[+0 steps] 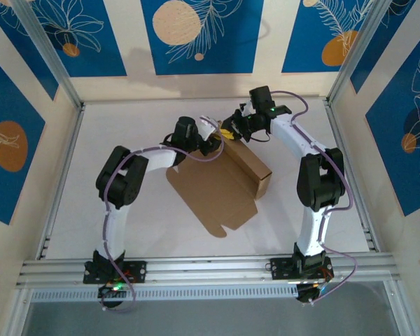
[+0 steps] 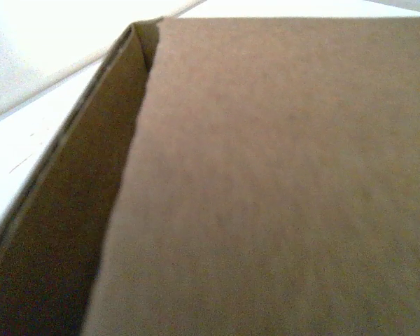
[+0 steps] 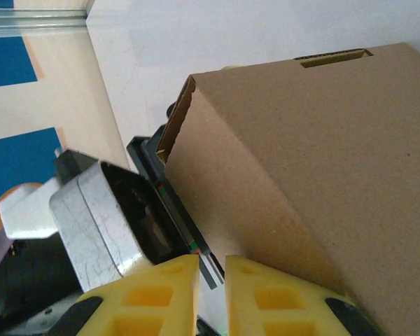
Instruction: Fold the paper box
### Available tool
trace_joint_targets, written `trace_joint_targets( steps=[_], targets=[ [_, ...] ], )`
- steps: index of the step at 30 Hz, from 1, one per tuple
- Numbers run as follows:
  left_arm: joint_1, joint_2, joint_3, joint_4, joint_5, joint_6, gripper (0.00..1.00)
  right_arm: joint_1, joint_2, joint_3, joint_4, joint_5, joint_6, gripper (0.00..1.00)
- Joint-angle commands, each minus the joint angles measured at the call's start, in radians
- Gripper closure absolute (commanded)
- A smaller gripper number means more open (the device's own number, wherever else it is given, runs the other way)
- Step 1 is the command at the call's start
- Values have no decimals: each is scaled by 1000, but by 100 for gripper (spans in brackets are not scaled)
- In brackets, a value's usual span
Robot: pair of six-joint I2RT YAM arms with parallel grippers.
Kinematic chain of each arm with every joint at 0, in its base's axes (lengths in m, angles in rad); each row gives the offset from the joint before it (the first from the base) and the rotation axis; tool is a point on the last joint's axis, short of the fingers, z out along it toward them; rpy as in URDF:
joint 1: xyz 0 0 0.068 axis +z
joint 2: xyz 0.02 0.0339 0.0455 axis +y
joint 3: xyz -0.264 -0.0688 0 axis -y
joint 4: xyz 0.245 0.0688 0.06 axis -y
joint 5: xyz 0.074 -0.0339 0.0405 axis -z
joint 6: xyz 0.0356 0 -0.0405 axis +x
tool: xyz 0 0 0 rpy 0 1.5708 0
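The paper box (image 1: 220,185) lies mid-table, brown and partly folded. Its right part stands up as a raised wall, and a flat panel with rounded tabs spreads toward the lower left. My left gripper (image 1: 210,145) is pressed against the box's far end. In the left wrist view the cardboard (image 2: 280,182) sits so close that the fingers are hidden. My right gripper (image 1: 232,130) hovers just behind that same far end. Its yellow fingers (image 3: 161,294) stand almost together with nothing between them, beside the box's side (image 3: 322,154). The left gripper's body (image 3: 101,217) is just in front of them.
The white table (image 1: 112,126) is ringed by cream walls with blue panels. An aluminium rail (image 1: 210,266) runs along the near edge, with the arm bases on it. Purple cables trail along both arms.
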Motion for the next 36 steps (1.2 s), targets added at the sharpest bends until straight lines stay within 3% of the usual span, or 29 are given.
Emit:
trace_joint_targets(
  steps=[1,4,6,12,18,22,28,36],
  targets=[
    [0,32,72,-71,124,30,68,4,52,8,-61,-47,-15,80],
    [0,37,88,-94,115,27,91,-2,54,12,-62,-51,-12,81],
    [-1,29,75,-85,117,19,100,-5,55,16,-66,-46,-14,80],
    [-4,10,42,-79,70,30,100,-5,59,33,-75,-34,-24,80],
    [-10,-16,27,-90,21,54,100,-40,-13,55,-87,-20,-66,53],
    [-11,-26,11,-88,20,63,100,-125,-70,22,-29,-33,-24,46],
    [-24,-36,2,-86,-16,73,100,-178,71,120,-143,28,-38,56],
    [-73,-57,-52,8,-235,86,100,-133,205,102,-142,-6,-16,78]
  ],
)
